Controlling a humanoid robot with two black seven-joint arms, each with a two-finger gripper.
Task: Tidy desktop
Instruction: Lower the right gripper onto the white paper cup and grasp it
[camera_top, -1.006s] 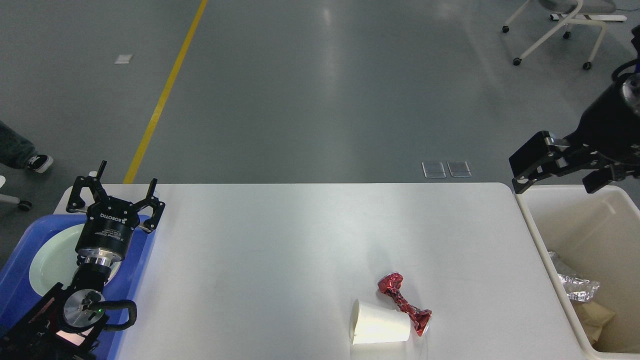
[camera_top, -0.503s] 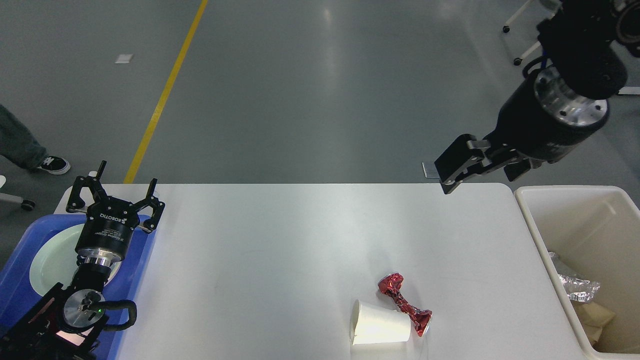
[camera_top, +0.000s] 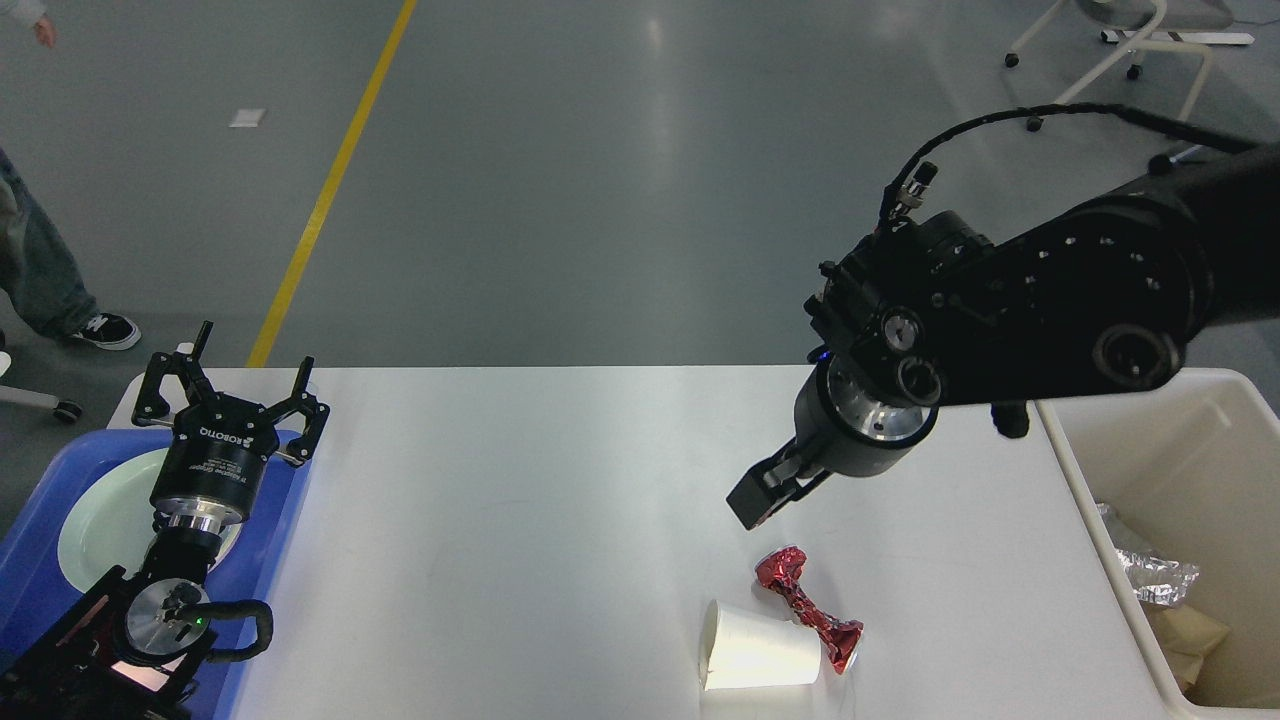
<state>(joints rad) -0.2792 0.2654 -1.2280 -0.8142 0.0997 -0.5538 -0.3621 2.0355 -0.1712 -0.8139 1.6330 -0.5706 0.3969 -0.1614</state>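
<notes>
Where desktop (camera_top: 560, 500) lies, one cup (camera_top: 760, 658), one red wrapper (camera_top: 808, 605).

White bench (camera_top: 560, 500): blue tray (camera_top: 270, 545) at lower left, tipped paper cup (camera_top: 760, 658) touching crumpled red wrapper (camera_top: 805, 605) lower centre-right.

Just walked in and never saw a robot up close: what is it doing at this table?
It is tidying the large white desktop. Its right gripper is coming down from well above a crushed red foil wrapper lying beside a tipped white paper cup, holding nothing. Its left gripper, jaws open, waits over a blue plastic tray.
</notes>
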